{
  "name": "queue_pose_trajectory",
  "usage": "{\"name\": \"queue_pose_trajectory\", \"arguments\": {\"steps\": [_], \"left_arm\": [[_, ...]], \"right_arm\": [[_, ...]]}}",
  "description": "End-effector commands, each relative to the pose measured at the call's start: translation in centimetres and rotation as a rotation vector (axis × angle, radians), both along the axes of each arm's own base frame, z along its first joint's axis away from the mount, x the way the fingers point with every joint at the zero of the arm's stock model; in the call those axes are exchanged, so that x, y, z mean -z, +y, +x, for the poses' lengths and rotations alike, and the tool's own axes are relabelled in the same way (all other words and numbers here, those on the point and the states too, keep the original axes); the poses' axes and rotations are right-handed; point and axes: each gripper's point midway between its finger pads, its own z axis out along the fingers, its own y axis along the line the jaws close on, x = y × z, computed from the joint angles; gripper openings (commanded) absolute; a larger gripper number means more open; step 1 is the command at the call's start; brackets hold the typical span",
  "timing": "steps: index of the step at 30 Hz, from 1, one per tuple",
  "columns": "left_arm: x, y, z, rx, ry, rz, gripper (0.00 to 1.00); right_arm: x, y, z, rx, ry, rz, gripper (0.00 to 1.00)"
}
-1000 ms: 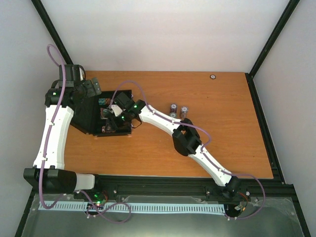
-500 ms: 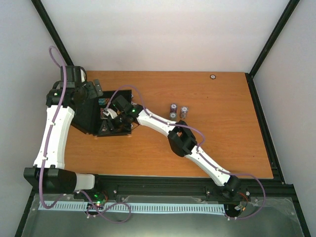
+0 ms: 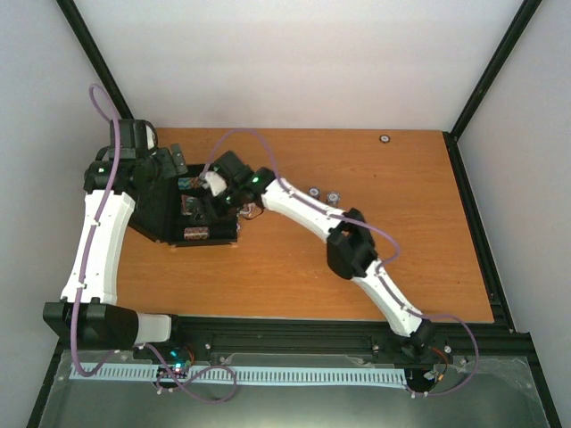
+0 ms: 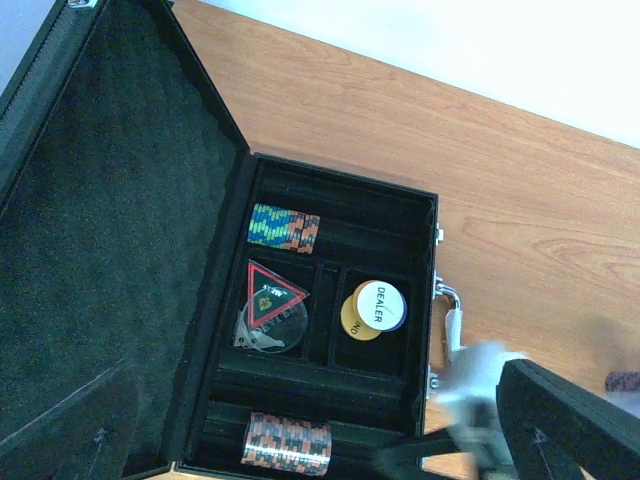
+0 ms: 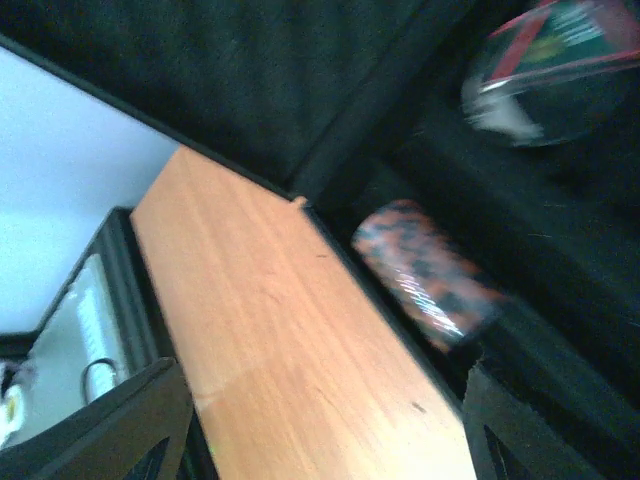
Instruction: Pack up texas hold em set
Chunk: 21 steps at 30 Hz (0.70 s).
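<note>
The black case (image 3: 156, 209) lies open at the table's left, with its lid (image 4: 110, 200) raised. In its tray (image 4: 330, 265) lie a green-blue chip stack (image 4: 283, 227), the red-edged triangular token (image 4: 270, 297), the dealer discs (image 4: 372, 307) and an orange chip stack (image 4: 287, 443). My left gripper (image 3: 171, 162) hovers at the case's far-left side; in its wrist view (image 4: 318, 420) it is open and empty. My right gripper (image 3: 214, 189) is over the tray, open and empty (image 5: 320, 400), with the orange stack (image 5: 430, 270) just ahead of it. Two chip stacks (image 3: 314, 191) stand on the table right of the case.
The case handle (image 4: 452, 322) faces the table's middle. A small round disc (image 3: 385, 138) lies near the table's far edge. The right arm's elbow (image 3: 352, 250) stretches across the table's middle. Black frame posts stand at the table's back corners.
My right gripper has pulled up and back from the near side of the tray, and its elbow has swung right. The left arm has barely moved.
</note>
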Motion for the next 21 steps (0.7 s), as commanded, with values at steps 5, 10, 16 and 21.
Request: {"name": "queue_pose_trajectory", "arguments": {"steps": [5, 10, 16, 21], "left_arm": [[-2.0, 0.1, 0.7, -0.006, -0.052, -0.01, 1.0], [-1.4, 0.0, 1.0, -0.003, -0.033, -0.01, 1.0], [-0.3, -0.3, 1.8, 0.005, -0.007, -0.029, 1.0], [0.2, -0.5, 2.6, 0.008, 0.008, -0.044, 1.0]], "right_arm": [[0.1, -20.0, 9.4, 0.493, -0.248, -0.6, 0.76], [3.5, -30.4, 9.3, 0.604, -0.256, -0.889, 0.81], [6.2, -35.0, 8.5, 0.638, -0.181, -0.945, 0.83], [7.1, -34.7, 8.9, 0.617, -0.179, -0.941, 0.82]]}}
